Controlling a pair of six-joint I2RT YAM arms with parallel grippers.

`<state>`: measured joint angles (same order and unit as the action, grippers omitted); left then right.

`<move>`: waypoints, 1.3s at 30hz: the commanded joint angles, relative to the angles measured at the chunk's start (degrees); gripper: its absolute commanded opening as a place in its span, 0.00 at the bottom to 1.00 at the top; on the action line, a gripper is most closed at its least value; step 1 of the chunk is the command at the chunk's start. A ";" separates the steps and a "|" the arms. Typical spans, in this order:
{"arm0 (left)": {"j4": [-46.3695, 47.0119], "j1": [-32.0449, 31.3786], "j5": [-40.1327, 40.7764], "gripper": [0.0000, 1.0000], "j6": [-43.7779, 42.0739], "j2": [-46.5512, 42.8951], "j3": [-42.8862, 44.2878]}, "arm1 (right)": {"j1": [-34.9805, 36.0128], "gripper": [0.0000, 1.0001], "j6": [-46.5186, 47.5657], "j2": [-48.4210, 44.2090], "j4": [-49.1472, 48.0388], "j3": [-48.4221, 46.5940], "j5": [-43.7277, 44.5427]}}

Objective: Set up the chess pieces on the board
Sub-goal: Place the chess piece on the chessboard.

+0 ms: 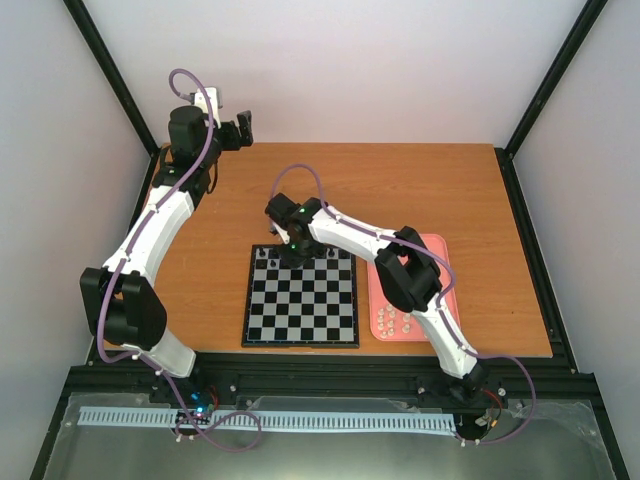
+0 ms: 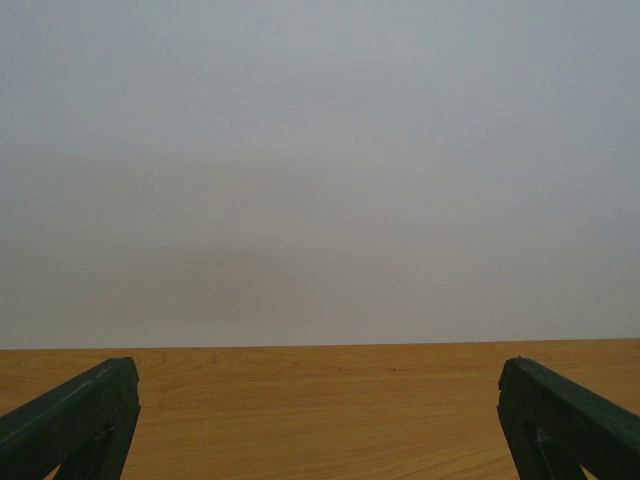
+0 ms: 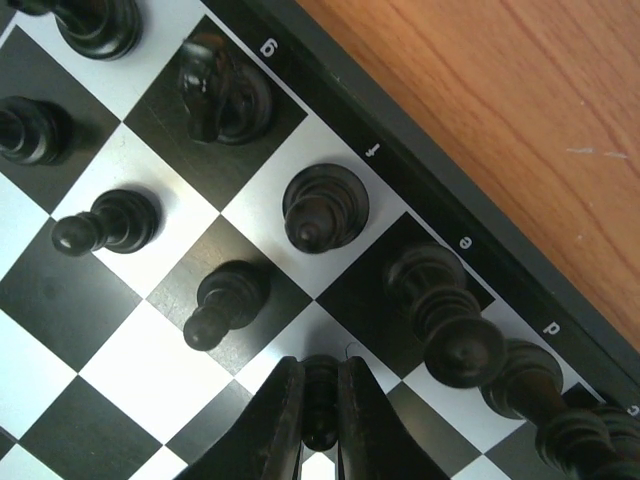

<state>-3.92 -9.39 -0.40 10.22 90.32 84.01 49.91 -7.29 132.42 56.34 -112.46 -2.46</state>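
Tray [image 1: 440,245] of cream-white pieces [image 1: 392,322] beside the board [image 1: 300,315] — your right gripper [image 3: 320,378] pinching a black pawn [image 3: 320,410], left gripper [image 1: 242,128] spread wide, empty.

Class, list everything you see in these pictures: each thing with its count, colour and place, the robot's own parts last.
table: one, orange-brown wood, under everything
board: one, black and silvery-grey, mid-table
black chess pieces: several, black, on the board's far rows
white chess pieces: several, cream, in the tray
tray: one, pink, right of the board
left pincer: one, black, open, raised at far left
right pincer: one, black, over the far rows, shut on a black chess piece
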 commanded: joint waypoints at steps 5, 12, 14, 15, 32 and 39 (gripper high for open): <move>0.72 -0.12 0.03 1.00 -0.60 -0.21 1.32 | 0.19 0.13 0.58 0.61 -0.26 -0.84 -0.02; 0.75 -0.11 0.29 1.00 -0.66 -0.19 1.34 | 0.19 0.22 0.86 -1.11 -0.69 -0.23 -0.44; 0.73 -0.11 0.33 1.00 -0.65 -0.15 1.35 | 0.19 0.23 0.87 -1.92 -1.00 0.34 -0.24; 0.69 -0.10 0.30 1.00 -0.63 -0.08 1.39 | 0.19 0.23 0.87 -2.26 -1.05 0.53 -0.14; 0.59 -0.10 0.23 1.00 -0.64 0.02 1.58 | 0.45 0.29 0.62 -11.10 -1.11 4.00 3.41; 0.41 -0.10 -0.10 1.00 -0.56 0.35 1.95 | -0.80 0.43 -1.59 -20.70 -2.07 11.64 12.91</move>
<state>-3.92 -9.39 -0.43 10.22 90.37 84.01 49.91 -7.25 117.54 55.02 -104.62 3.92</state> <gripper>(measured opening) 0.998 0.406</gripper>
